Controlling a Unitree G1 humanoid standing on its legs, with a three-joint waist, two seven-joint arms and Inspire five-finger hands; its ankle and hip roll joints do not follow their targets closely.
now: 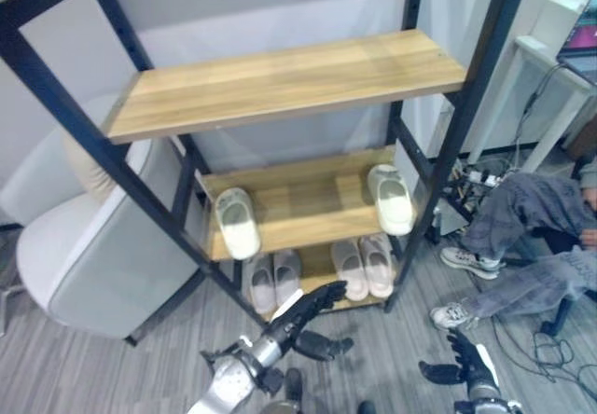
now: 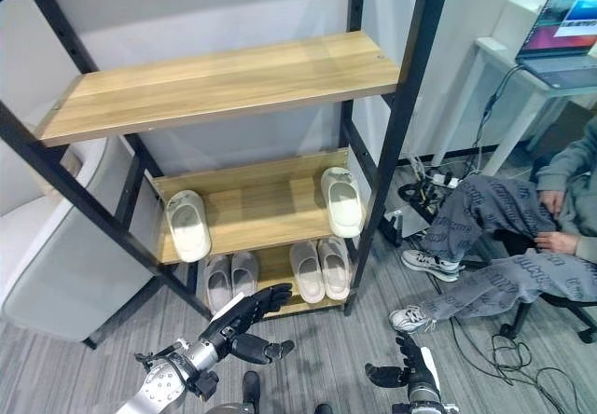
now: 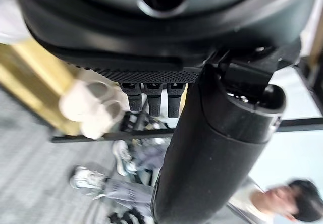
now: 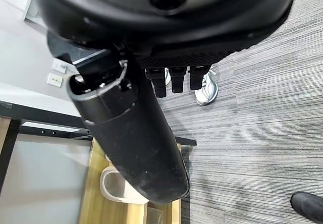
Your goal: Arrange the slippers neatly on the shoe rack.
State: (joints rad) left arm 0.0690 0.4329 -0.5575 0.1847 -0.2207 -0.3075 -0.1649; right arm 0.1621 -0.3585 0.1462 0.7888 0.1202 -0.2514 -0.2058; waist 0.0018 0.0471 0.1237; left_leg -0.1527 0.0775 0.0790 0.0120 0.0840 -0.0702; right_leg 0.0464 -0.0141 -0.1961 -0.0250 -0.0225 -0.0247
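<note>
Left hand [image 1: 303, 316], bottom centre of frame: fingers extended, empty, just before the shoe rack [image 1: 280, 83] bottom shelf. Right hand [image 1: 471, 365], lower right: fingers relaxed, empty, above the carpet. Two slipper pairs [image 1: 322, 272] occupy the bottom shelf; single white slippers [image 1: 237, 223] lie at the middle shelf's ends. Seated person [image 1: 532, 246], right.

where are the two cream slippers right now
Both cream slippers sit on the rack's middle shelf, one at each end, above two pale pairs on the bottom shelf.

The seated person [image 2: 522, 237] is cut off at the edge.
</note>
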